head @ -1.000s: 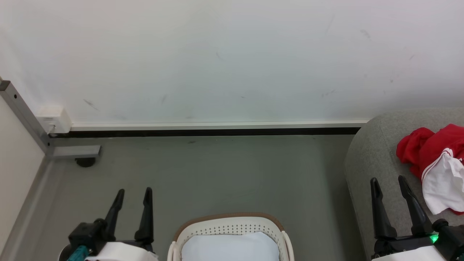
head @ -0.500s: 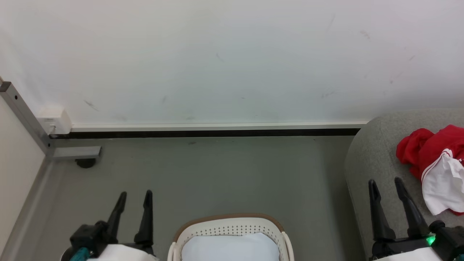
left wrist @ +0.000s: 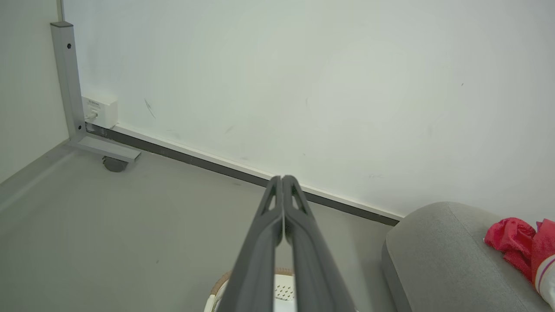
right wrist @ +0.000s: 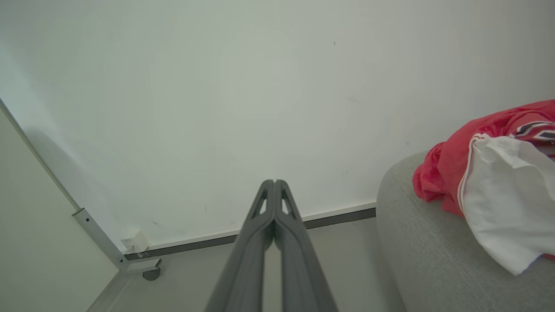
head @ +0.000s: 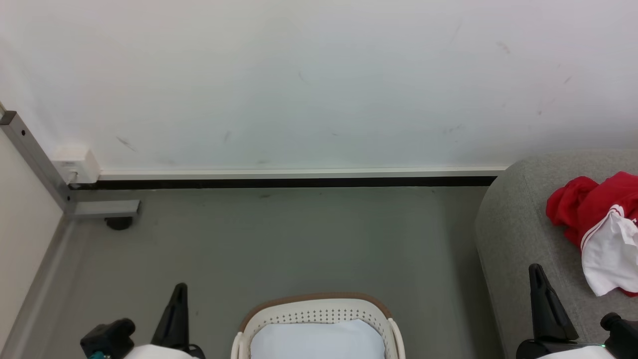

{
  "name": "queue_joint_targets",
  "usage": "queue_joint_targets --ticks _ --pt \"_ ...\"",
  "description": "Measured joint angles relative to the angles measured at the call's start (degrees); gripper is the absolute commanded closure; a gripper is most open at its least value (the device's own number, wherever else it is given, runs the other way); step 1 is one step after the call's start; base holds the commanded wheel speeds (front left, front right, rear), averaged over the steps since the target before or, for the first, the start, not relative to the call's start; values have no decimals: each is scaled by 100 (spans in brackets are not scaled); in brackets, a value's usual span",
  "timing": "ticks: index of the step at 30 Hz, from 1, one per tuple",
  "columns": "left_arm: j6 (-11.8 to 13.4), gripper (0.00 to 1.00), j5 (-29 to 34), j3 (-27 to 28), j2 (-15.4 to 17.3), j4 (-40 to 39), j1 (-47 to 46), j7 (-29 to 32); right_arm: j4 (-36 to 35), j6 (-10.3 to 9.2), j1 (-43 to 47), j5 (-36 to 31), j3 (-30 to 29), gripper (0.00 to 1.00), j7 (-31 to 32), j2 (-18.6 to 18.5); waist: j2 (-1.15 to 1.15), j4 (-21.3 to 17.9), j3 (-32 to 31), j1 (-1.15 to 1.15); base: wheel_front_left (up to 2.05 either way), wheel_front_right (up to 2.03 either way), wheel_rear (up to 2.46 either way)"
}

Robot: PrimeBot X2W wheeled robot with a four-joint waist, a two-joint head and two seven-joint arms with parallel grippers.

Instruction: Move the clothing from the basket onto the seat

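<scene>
**Scene layout.** The basket (head: 315,299), cream-white plastic with rows of small holes and a brown rim, stands on the grey floor (head: 299,239) at the near centre. Its far part is in the head view, with a pale blue-white lining (head: 316,341) inside. The light grey sofa (head: 513,224) stands at the right, with its rounded end facing the basket and well apart from it. A white wall (head: 319,75) with a black skirting strip (head: 299,182) closes the far side.

**Clothing.** The red clothing (head: 583,204) lies in a crumpled heap on the sofa seat, at the right edge of the head view. A white panel edged with a thin white stripe drapes over its near side. The heap is also in the right wrist view (right wrist: 451,173) and the left wrist view (left wrist: 511,236).

**Left gripper.** The left gripper (head: 179,294) is at the near left, beside the basket and above the floor. Its jaws are pressed together along their length, with nothing between them (left wrist: 282,180).

**Right gripper.** The right gripper (head: 538,279) is at the near right, over the sofa's near end and apart from the clothing. Its jaws are likewise pressed together, with nothing between them (right wrist: 274,183).

**Other fixtures.** At the far left, a grey metal post (head: 35,159) meets the floor beside a white wall box (head: 75,163) and 1 dark caster (head: 118,223).
</scene>
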Motion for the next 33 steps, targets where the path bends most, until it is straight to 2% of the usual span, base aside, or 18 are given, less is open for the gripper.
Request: queue_joint_targets --ticks 16,33 --pt "-8 100 -1530 120 0 -92 -7 389 98 0 -50 1400 -177 100 355 -1 0 26 17 0 0 0 0" --pt "-24 100 -2855 244 1 -142 -33 742 192 0 -145 2610 -347 100 702 0 0 54 34 0 0 0 0"
